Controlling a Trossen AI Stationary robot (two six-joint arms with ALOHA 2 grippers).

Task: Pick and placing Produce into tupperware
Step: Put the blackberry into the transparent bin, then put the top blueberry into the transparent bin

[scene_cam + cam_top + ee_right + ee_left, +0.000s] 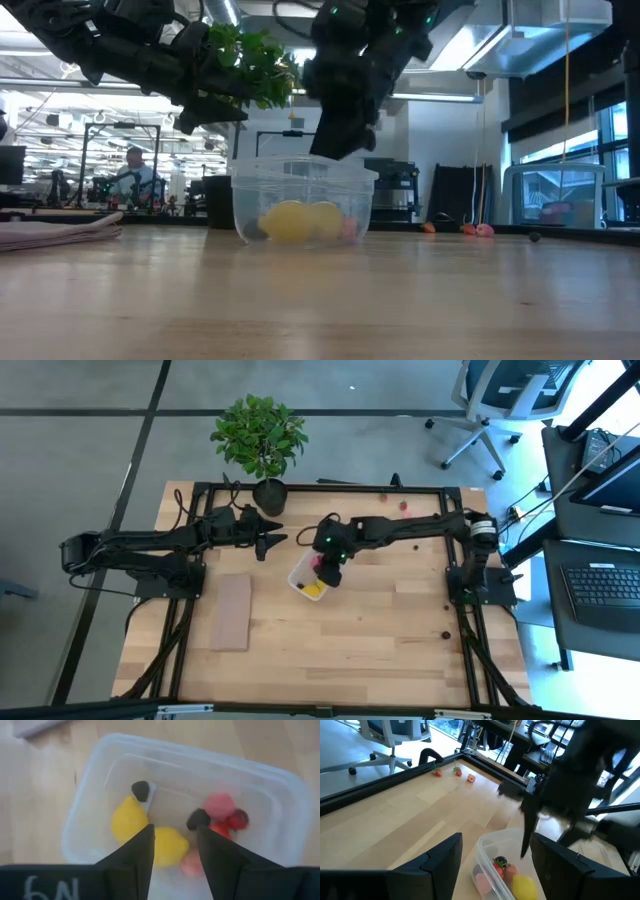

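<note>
The clear tupperware tub stands on the wooden table near its middle. It holds several toy produce pieces: two yellow ones, red and pink ones and two dark maroon ones. My right gripper hangs open and empty just above the tub, fingers pointing down; it also shows in the high view. My left gripper is open and empty, off the table, just left of the tub's far side. Three small red and pink pieces lie near the table's far edge.
A folded pinkish-tan cloth lies left of the tub. A potted green plant stands at the far edge behind my left gripper. A small dark piece lies at the right, near the right arm's base. A black frame rail runs along the far edge.
</note>
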